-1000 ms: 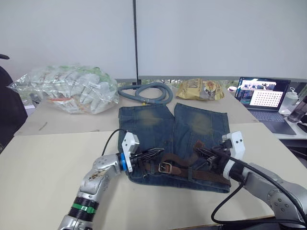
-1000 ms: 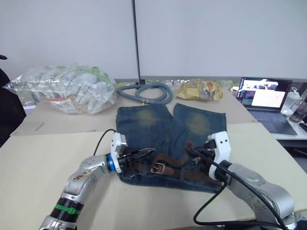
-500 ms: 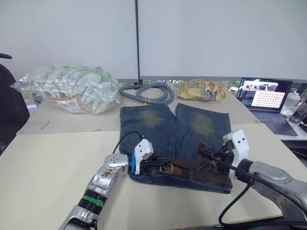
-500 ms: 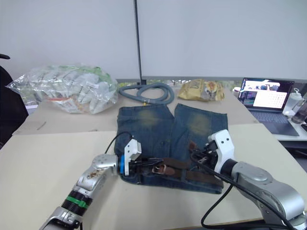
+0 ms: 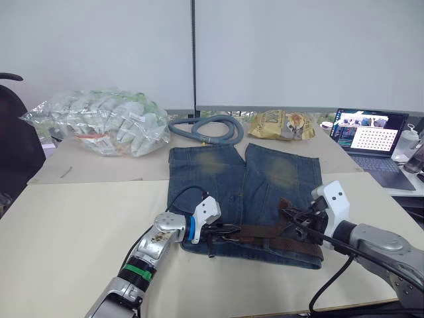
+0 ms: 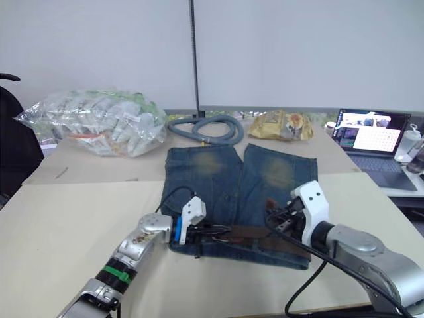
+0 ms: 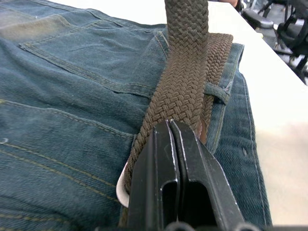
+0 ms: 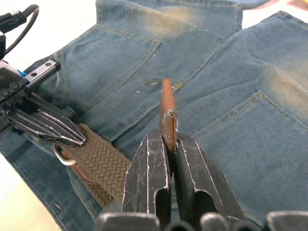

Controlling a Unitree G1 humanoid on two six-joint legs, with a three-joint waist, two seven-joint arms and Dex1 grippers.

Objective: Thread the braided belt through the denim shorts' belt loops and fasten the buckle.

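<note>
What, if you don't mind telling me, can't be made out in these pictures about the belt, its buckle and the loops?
- The buckle: a sliver of metal ring shows in the right wrist view; the left gripper covers the rest, so fastening is unclear.
- The belt loops: one crosses the braided belt in the left wrist view; the others are too small in the head views.
- The belt's leather tip: its lower part is hidden between the right gripper's fingers.

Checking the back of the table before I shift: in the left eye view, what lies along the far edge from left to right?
Plastic bag of packets → grey corrugated hose → yellow snack bag → open laptop.
</note>
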